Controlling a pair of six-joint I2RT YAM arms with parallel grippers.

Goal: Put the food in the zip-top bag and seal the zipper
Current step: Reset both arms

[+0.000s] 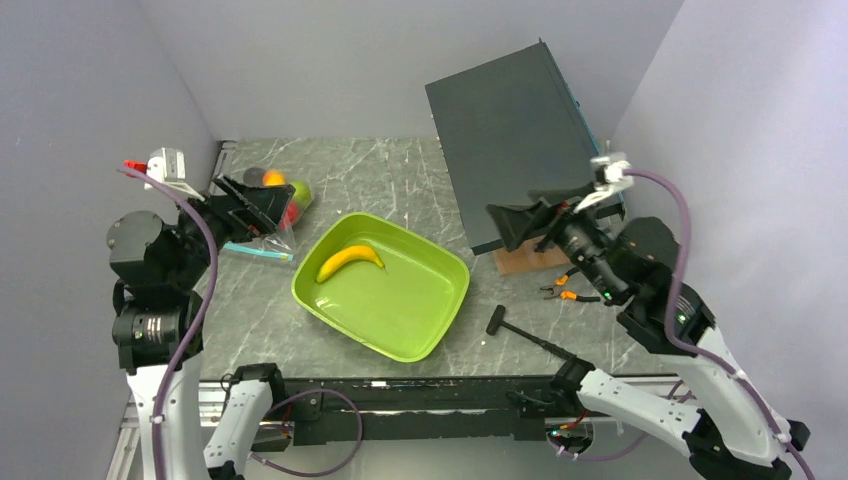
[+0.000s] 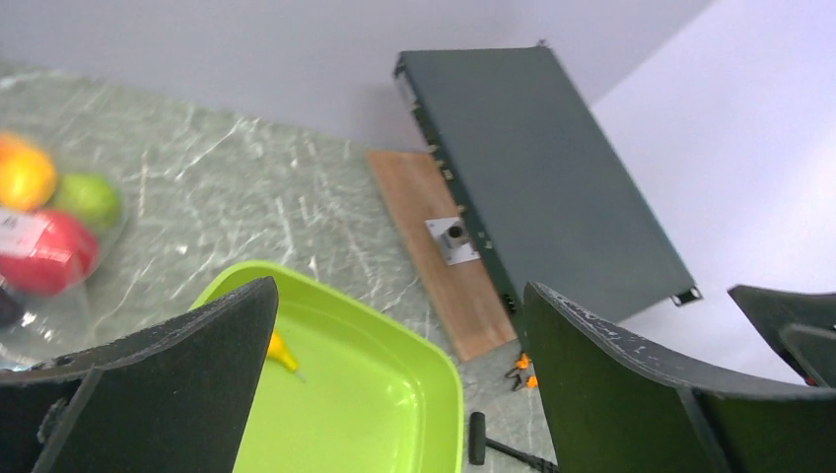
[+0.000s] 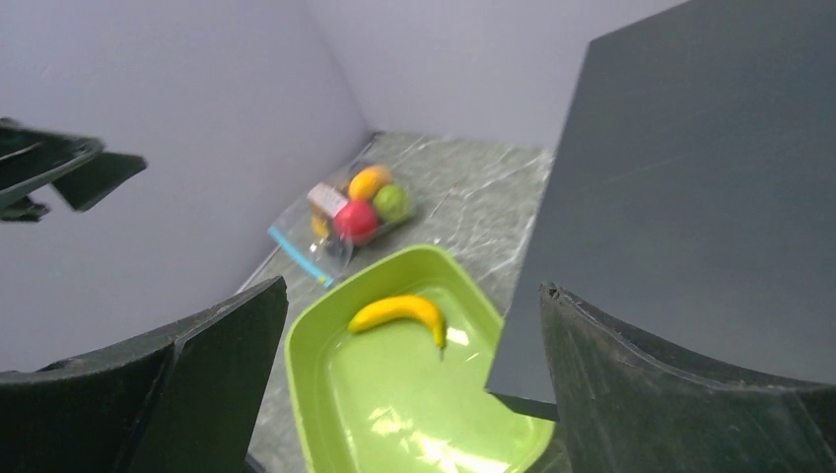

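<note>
"Where was the banana?"
"Mid-frame, in the tray. The zip-top bag, upper left, held other food. Left pincer and right pincer gaped wide, empty. Grabbing the banana looked next."

The grey-green marbled stone table carries a lime-green plastic tray at centre, a clear crinkly zip-top bag at far left, and a brown wooden board, orange-handled pliers and a black hammer at right.

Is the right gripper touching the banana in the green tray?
Apart. The right wrist view shows the banana lying in the tray, with the open right gripper held well clear of it.
</note>
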